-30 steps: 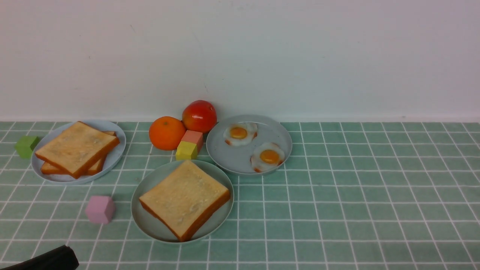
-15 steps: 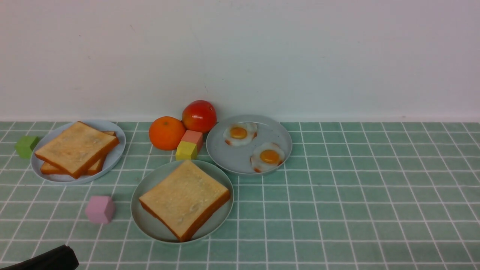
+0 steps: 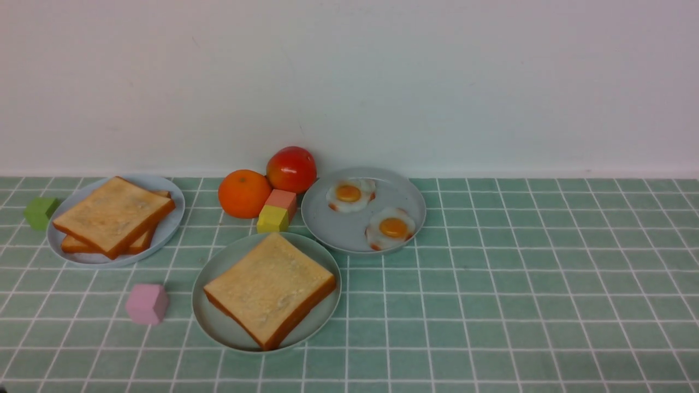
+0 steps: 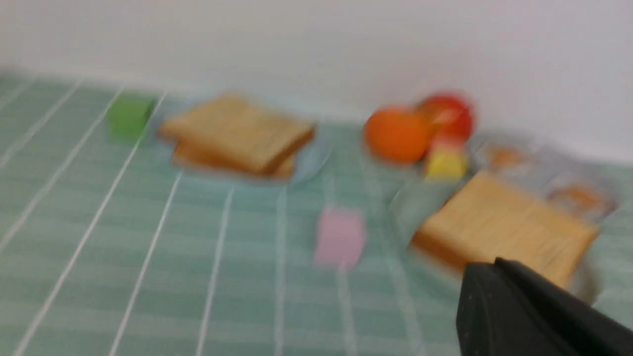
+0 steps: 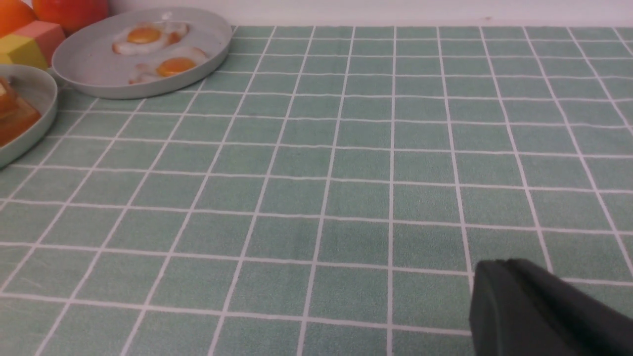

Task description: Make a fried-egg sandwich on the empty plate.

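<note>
Mint-green plate (image 3: 213,322): sits nearest the robot, centre-left on the tiled table (image 3: 519,284). It is the assembly spot and within reach of both arms.
Base toast (image 3: 269,288): one slice lies flat on the mint-green plate, corners turned diamond-wise. It reads as the bottom layer, face up to take an egg.
Spare toast (image 3: 112,214): two slices are stacked on the bluish-white plate (image 3: 169,224) at far left. Judged to be the supply for the top slice, on the left arm's side.
Fried eggs (image 3: 392,227): two lie on the grey plate (image 3: 338,232), just behind and right of the mint-green plate. The nearer egg is close to the grey rim facing the robot, so it looks the easier pick for the right arm.
Clutter: orange (image 3: 244,192), tomato (image 3: 291,168), a red-and-yellow block pair (image 3: 277,211), a pink cube (image 3: 146,303) and a green cube (image 3: 39,212). None belongs to the sandwich; the block pair nearly touches the mint-green rim.
Left gripper (image 4: 524,316): out of the front view; the wrist picture is blurred. Jaws pressed together, holding nothing.
Right gripper (image 5: 534,316): low over bare tiles, well apart from the plates. Jaws pressed together, empty.
Progress: first layer down; egg and top slice not yet placed.
</note>
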You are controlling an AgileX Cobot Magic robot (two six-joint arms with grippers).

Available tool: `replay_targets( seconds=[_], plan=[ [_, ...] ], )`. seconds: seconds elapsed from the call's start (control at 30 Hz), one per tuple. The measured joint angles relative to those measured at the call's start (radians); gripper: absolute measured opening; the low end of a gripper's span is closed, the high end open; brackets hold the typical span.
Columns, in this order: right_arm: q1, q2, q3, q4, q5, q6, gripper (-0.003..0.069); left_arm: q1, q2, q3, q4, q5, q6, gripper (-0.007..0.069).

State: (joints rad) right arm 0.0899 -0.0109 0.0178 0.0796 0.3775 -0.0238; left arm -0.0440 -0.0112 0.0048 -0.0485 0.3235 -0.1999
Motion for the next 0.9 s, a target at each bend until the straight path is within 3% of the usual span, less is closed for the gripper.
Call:
replay_targets(
  seconds=[0.2, 0.9],
  plan=[
    [0.000, 0.000, 0.000, 0.000, 0.000, 0.000, 0.0017, 0.015, 0.000, 0.026, 0.000, 0.057, -0.092, -0.0013],
    [0.000, 0.000, 0.000, 0.000, 0.000, 0.000, 0.0043, 0.015, 0.000, 0.026, 0.002, 0.054, -0.102, -0.0013]
  ],
)
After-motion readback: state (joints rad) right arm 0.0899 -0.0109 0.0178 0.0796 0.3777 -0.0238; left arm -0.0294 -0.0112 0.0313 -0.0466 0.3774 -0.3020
